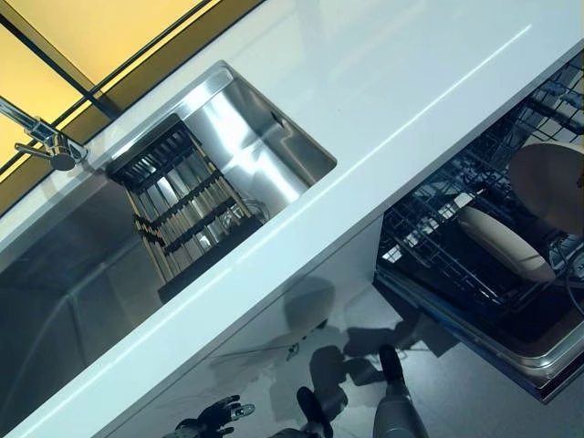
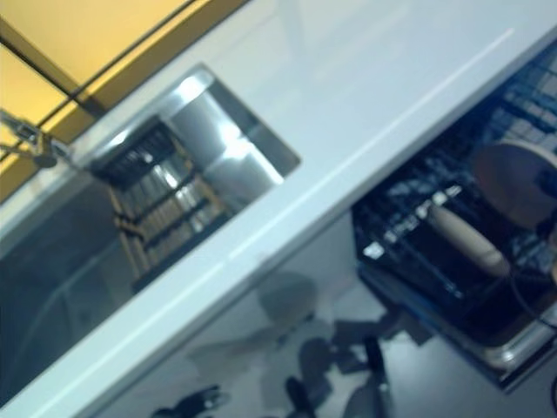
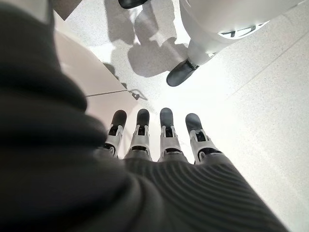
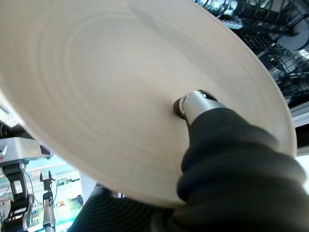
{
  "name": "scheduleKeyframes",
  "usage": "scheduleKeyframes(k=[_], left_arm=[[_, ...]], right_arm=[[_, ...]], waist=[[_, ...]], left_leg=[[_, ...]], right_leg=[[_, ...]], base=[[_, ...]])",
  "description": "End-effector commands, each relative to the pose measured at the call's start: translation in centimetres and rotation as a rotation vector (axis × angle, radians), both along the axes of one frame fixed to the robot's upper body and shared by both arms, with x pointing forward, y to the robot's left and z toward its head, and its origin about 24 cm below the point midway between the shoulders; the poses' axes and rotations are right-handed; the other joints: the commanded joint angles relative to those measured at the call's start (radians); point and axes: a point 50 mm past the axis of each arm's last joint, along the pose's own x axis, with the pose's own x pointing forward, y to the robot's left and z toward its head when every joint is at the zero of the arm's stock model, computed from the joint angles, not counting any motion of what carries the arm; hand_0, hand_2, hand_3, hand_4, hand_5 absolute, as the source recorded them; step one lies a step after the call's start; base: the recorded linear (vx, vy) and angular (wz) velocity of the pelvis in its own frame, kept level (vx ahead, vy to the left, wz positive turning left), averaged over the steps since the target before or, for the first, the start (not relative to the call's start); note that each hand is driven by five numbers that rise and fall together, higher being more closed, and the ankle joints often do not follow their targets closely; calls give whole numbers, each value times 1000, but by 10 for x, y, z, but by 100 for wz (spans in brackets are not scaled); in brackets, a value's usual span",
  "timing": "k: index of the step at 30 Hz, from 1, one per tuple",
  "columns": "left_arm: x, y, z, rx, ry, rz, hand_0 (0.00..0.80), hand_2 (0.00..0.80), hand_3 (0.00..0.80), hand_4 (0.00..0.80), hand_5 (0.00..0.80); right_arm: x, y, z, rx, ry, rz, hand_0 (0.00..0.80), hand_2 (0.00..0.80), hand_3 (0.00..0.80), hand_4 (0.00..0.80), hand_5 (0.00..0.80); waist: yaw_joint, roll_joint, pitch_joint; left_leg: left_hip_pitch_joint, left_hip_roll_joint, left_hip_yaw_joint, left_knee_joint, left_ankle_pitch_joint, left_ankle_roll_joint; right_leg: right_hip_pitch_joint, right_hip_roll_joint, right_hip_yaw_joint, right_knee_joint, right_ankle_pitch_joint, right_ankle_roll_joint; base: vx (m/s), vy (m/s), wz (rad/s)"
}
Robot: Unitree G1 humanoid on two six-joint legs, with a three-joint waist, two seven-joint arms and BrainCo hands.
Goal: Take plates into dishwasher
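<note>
My right hand (image 4: 200, 105) is shut on a large cream plate (image 4: 120, 96), with the thumb pressed on its face; the fingers are hidden behind it. In the left eye view this plate (image 1: 550, 182) hangs over the open dishwasher's dark wire rack (image 1: 438, 237) at the right edge. A second cream plate (image 1: 506, 242) stands on edge in the rack, just left of and below the held one. My left hand (image 3: 154, 140) is open and empty, fingers straight toward the floor. It also shows low by the cabinet front in the left eye view (image 1: 214, 420).
A white counter (image 1: 383, 100) runs diagonally across the view. A steel sink (image 1: 265, 137) in it holds a dark slatted drying rack (image 1: 182, 210), with a faucet (image 1: 46, 137) at its far left. The dishwasher's door edge (image 1: 547, 365) juts out over the grey floor.
</note>
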Motion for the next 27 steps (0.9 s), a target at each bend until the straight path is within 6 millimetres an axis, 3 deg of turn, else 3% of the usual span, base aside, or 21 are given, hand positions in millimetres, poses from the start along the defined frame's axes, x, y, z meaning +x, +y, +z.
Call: scheduleKeyframes(k=[1, 23, 25, 26, 27], left_arm=[[-20, 5, -8, 31, 82, -48, 0, 0, 0, 0, 0], [-18, 8, -7, 44, 93, -61, 0, 0, 0, 0, 0], [-19, 9, -8, 48, 96, -59, 0, 0, 0, 0, 0], [-20, 10, -8, 51, 98, -58, 0, 0, 0, 0, 0], [-20, 10, -8, 52, 98, -58, 0, 0, 0, 0, 0]], right_arm=[[12, 8, 8, 9, -40, 22, 800, 800, 800, 800, 800], [34, 27, -16, 105, 91, 90, 800, 800, 800, 800, 800], [33, 26, -17, 118, 88, 88, 480, 480, 480, 480, 480], [33, 26, -17, 124, 84, 86, 402, 402, 402, 402, 402], [33, 26, -17, 125, 79, 83, 63, 63, 63, 63, 63]], waist=[[25, -78, -113], [69, -115, -138], [70, -119, -141], [71, -122, -143], [71, -123, -143]], left_leg=[[56, -12, -5, 0, -68, -5], [47, -3, -15, 0, -58, 0], [47, -2, -16, 0, -58, 1], [47, -1, -16, 0, -58, 0], [47, -1, -17, 0, -58, 0]], right_leg=[[24, -2, -36, 4, -86, 26], [24, 6, -40, 4, -74, 14], [25, 6, -40, 4, -74, 15], [24, 7, -39, 4, -74, 15], [24, 7, -38, 4, -74, 15]], base=[[0, 0, 0], [-4, -5, 1], [0, 0, 0], [0, 0, 0], [0, 0, 0]])
